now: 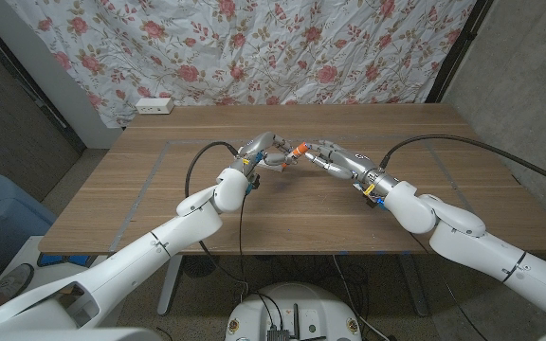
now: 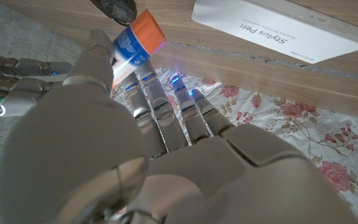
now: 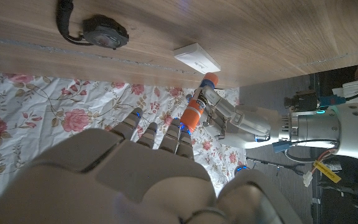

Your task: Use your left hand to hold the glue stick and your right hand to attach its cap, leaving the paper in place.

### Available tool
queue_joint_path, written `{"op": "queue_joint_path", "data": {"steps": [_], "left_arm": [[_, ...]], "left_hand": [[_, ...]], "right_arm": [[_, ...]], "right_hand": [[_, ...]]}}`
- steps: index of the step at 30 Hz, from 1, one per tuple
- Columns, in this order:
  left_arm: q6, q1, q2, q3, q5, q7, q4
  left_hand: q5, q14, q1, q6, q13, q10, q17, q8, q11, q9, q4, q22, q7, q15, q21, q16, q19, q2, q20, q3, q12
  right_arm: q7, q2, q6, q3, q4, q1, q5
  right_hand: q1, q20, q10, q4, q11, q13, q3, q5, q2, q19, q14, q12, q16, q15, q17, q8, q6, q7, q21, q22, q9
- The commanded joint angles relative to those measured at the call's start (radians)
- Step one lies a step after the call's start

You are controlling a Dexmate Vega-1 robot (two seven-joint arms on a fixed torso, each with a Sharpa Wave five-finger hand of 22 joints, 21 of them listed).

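The glue stick (image 1: 298,150) is orange with a white and blue label, and it sits above the middle of the table between my two hands. My left hand (image 1: 267,152) pinches it between thumb and fingers. One orange end (image 2: 145,32) pokes out past the fingers. In the right wrist view both ends of the stick (image 3: 197,102) are orange, and I cannot make out a separate cap. My right hand (image 1: 335,159) reaches in from the other side with its fingers (image 3: 174,132) spread just short of the stick. I see nothing held in it.
A white box (image 2: 278,26) printed "stylus Pen" lies on the wood beyond the hands, also seen in the right wrist view (image 3: 196,58). A black round thing (image 3: 104,32) with a cable lies near it. A flowered cloth (image 1: 282,47) hangs behind the table.
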Motion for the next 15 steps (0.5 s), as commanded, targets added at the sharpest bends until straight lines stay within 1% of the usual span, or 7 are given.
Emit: {"op": "queue_joint_path", "data": {"steps": [1,4,7,13,14,15], "left_arm": [[-0.015,-0.007,0.002,0.003,0.005,-0.005,0.007],[0.0,-0.008,-0.003,0.002,0.007,-0.005,0.005],[-0.02,-0.013,0.0,0.004,0.007,-0.008,0.014],[-0.019,-0.014,-0.003,0.004,0.008,-0.008,0.016],[-0.002,-0.012,-0.006,0.004,0.01,-0.007,0.011],[-0.017,-0.014,-0.003,0.005,0.009,-0.008,0.016]], "left_hand": [[-0.003,0.01,0.042,0.116,0.002,0.127,0.004,0.021,-0.109,0.006,0.023,0.004,-0.042,-0.165,0.001,0.004,0.009,0.063,-0.023,0.018,0.003],[-0.003,0.014,0.044,0.118,0.002,0.132,0.005,0.021,-0.109,0.006,0.024,0.004,-0.041,-0.166,0.001,0.006,0.01,0.067,-0.023,0.02,0.003],[-0.004,0.015,0.046,0.117,0.002,0.134,0.005,0.021,-0.109,0.006,0.023,0.004,-0.042,-0.167,0.001,0.006,0.01,0.067,-0.024,0.02,0.003],[-0.005,0.017,0.05,0.118,0.002,0.137,0.005,0.02,-0.109,0.006,0.022,0.004,-0.043,-0.168,0.001,0.005,0.01,0.067,-0.023,0.02,0.002],[-0.005,0.017,0.05,0.118,0.002,0.137,0.005,0.02,-0.109,0.006,0.022,0.004,-0.044,-0.168,0.001,0.005,0.01,0.068,-0.023,0.02,0.002],[-0.005,0.017,0.051,0.118,0.002,0.137,0.005,0.02,-0.109,0.006,0.022,0.004,-0.044,-0.168,0.001,0.005,0.01,0.067,-0.023,0.02,0.002]], "right_arm": [[0.018,0.002,0.015,-0.01,0.012,0.013,-0.001],[0.028,0.002,0.015,-0.011,0.013,0.017,0.004],[0.038,0.002,0.018,-0.013,0.015,0.021,0.007],[0.054,0.0,0.022,-0.018,0.019,0.029,0.011],[0.055,0.001,0.022,-0.019,0.02,0.03,0.012],[0.059,0.001,0.025,-0.019,0.023,0.032,0.016]], "right_hand": [[-0.004,0.0,0.007,0.005,0.0,0.006,0.001,0.004,0.107,0.006,0.004,0.007,0.009,-0.004,0.003,0.008,0.033,-0.017,0.007,0.002,0.005],[-0.005,0.0,0.007,0.005,-0.001,0.006,0.001,0.005,0.107,0.006,0.004,0.007,0.009,-0.004,0.003,0.008,0.034,-0.017,0.007,0.002,0.005],[-0.005,0.0,0.009,0.005,0.001,0.006,0.001,0.005,0.107,0.007,0.005,0.006,0.009,-0.004,0.002,0.007,0.034,-0.016,0.007,0.002,0.005],[-0.006,-0.001,0.01,0.005,0.004,0.007,0.0,0.006,0.107,0.007,0.005,0.006,0.01,-0.004,0.002,0.006,0.036,-0.015,0.007,0.002,0.005],[-0.006,-0.001,0.011,0.005,0.004,0.007,0.0,0.006,0.107,0.007,0.005,0.006,0.01,-0.004,0.002,0.007,0.037,-0.015,0.007,0.002,0.005],[-0.006,-0.001,0.012,0.005,0.004,0.007,0.0,0.006,0.107,0.007,0.005,0.006,0.01,-0.004,0.002,0.006,0.037,-0.015,0.007,0.002,0.005]]}}
